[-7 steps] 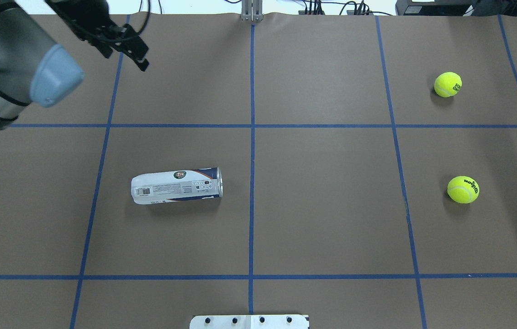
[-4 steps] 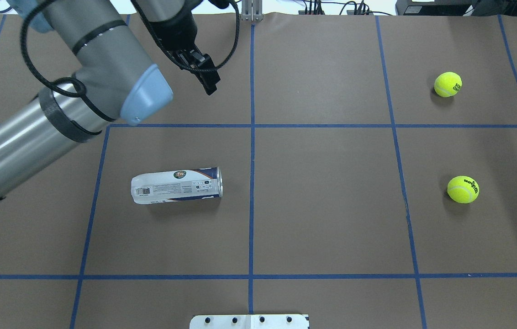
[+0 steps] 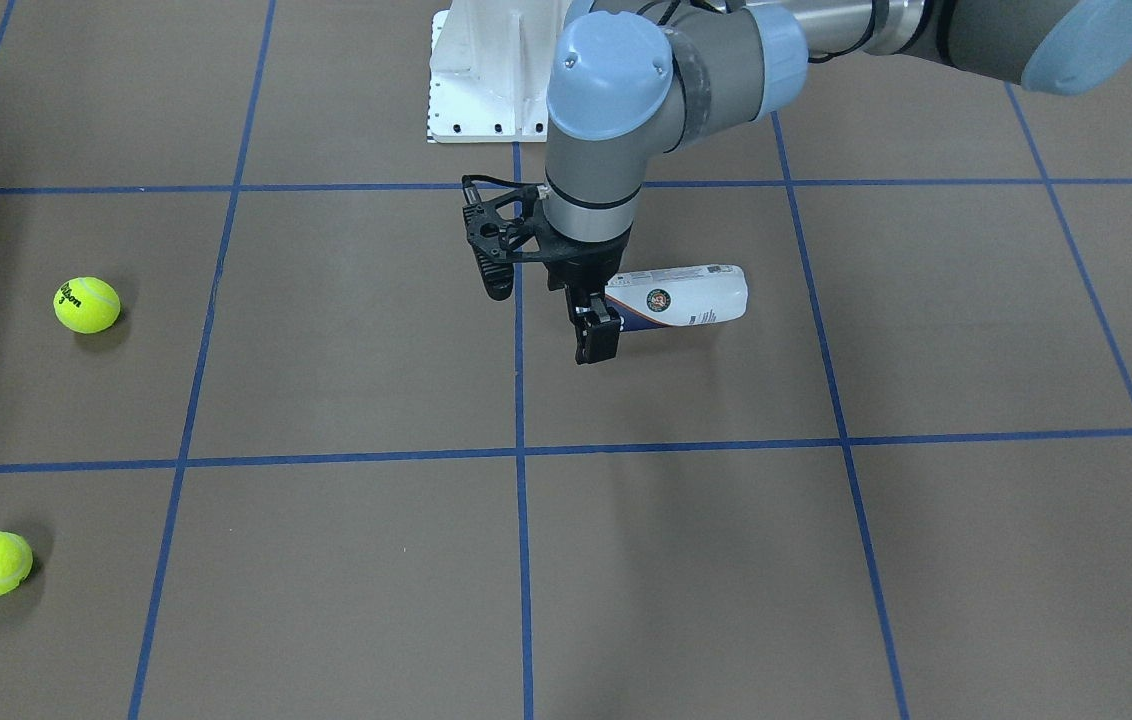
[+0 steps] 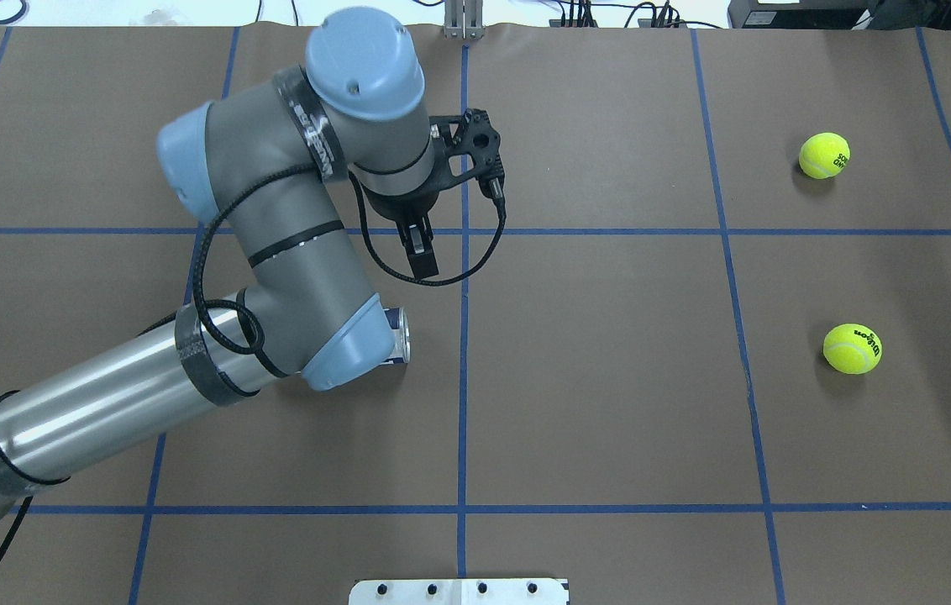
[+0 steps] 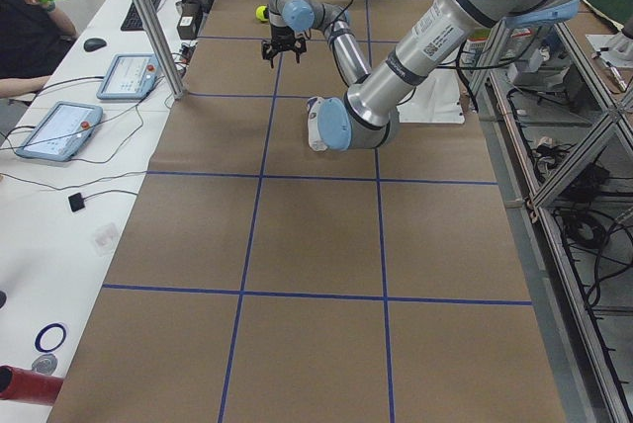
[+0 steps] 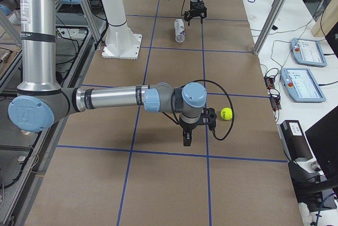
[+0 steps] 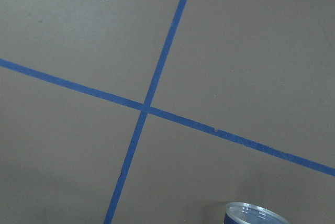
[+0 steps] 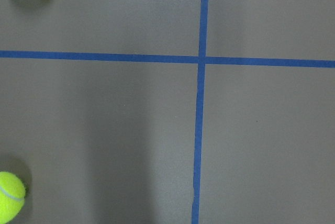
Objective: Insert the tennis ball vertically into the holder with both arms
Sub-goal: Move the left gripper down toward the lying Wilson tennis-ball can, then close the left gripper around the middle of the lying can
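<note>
The holder (image 3: 678,297) lies on its side on the brown table, its metal-rimmed mouth toward the centre line. In the overhead view my left arm's elbow hides all but its mouth (image 4: 402,334). The rim also shows at the bottom of the left wrist view (image 7: 255,214). My left gripper (image 3: 595,345) hangs open and empty above the table just past the mouth; it also shows in the overhead view (image 4: 422,262). Two tennis balls (image 4: 823,155) (image 4: 852,348) rest far to the right. My right gripper (image 6: 186,140) shows only in the exterior right view, beside one ball (image 6: 226,113); I cannot tell whether it is open.
Blue tape lines divide the table into squares. The white pedestal base (image 3: 486,70) stands at the robot's edge of the table. A side table with tablets (image 5: 59,131) and a metal post (image 5: 148,23) lies beyond the far edge.
My left arm has swung from the far left corner toward the centre line and its elbow now covers most of the holder. The holder and both balls have not moved.
</note>
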{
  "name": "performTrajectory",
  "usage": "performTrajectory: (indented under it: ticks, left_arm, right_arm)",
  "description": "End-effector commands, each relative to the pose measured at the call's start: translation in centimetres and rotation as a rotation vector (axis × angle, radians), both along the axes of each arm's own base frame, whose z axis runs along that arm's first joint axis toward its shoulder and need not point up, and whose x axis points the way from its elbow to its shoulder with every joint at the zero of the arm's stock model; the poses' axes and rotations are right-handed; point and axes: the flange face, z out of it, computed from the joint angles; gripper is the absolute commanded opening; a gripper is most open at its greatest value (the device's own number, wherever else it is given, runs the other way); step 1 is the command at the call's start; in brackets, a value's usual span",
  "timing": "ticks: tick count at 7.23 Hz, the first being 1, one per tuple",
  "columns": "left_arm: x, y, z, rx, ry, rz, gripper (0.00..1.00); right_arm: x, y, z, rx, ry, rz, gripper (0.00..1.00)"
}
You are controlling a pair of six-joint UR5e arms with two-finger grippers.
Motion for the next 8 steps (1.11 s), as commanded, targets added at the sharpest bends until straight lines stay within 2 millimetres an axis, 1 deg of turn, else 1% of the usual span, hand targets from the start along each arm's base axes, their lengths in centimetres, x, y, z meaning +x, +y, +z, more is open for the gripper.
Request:
performTrajectory:
  ticks: [1,2,5,6,7,8]
  left_arm:
    - [0.8,2.4,5.6,0.043,0.002,0.011,0.99]
    - [0.8,3.2,6.2,0.049,0.004,0.024,0.99]
    - [2.4,5.8,5.9,0.057,0.011,0.069,0.99]
    - [2.7,6.9,6.9,0.053,0.003,0.084,0.99]
    - [2.8,7.9,7.1,0.055,0.005,0.096,0.99]
    - [3.0,7.9,7.4,0.051,-0.001,0.098,0.99]
  right_arm:
    - [0.0,0.2,0.1,-0.003,-0.004,0.0,0.99]
    - [0.0,0.3,0.1,-0.003,-0.005,0.0,0.99]
    - [0.0,0.3,0.3,-0.007,-0.005,0.0,0.99]
    - [0.0,0.4,0.5,-0.009,-0.005,-0.001,0.99]
    - [0.0,0.4,0.5,-0.012,-0.005,0.0,0.99]
    - [0.0,0.7,0.8,-0.016,-0.005,0.0,0.99]
